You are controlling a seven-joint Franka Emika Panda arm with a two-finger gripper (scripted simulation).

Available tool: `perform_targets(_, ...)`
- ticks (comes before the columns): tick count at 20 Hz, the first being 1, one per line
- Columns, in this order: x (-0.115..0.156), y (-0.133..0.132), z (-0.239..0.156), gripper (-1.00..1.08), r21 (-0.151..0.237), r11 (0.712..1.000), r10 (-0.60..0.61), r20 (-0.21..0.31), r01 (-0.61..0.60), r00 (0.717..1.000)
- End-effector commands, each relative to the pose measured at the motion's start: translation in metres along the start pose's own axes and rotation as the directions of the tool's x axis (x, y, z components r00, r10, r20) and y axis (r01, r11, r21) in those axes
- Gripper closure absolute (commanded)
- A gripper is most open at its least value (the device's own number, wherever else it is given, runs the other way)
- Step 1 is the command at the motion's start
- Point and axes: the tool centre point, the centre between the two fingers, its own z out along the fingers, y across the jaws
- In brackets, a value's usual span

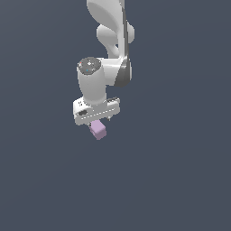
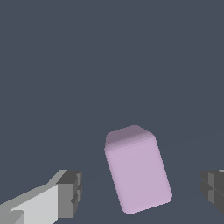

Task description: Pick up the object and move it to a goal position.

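Note:
The object, a small pale lilac cube (image 1: 98,130), rests on the dark grey surface just under the white hand of my gripper (image 1: 97,122) in the exterior view. Seen from the wrist, the cube (image 2: 136,170) stands between the two dark finger pads, one pad (image 2: 71,192) on one side and the other pad (image 2: 213,189) at the frame's edge. My gripper (image 2: 142,190) is open, with a clear gap between each pad and the cube. The cube is turned slightly askew to the line between the fingers.
A plain dark grey surface (image 1: 180,180) fills both views. The white arm (image 1: 113,40) rises from the hand toward the top of the exterior view.

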Motion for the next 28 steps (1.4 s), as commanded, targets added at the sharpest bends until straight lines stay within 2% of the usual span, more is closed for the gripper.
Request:
perform_targets(1,-0.005,0.003,0.007,-0.92,0.002,0.998,-0.058,-0.001,0.058,0.998)
perform_targets(7,-0.015,0.008,0.02,-0.92,0.006,0.984,-0.176,-0.005,0.176,0.984)
perform_targets(14,-0.023,0.011,0.03,-0.92,0.009,0.966,-0.26,-0.008,0.26,0.966)
perform_targets(28,-0.026,0.011,0.045,-0.92,0.01,0.959,-0.285,-0.009,0.285,0.959)
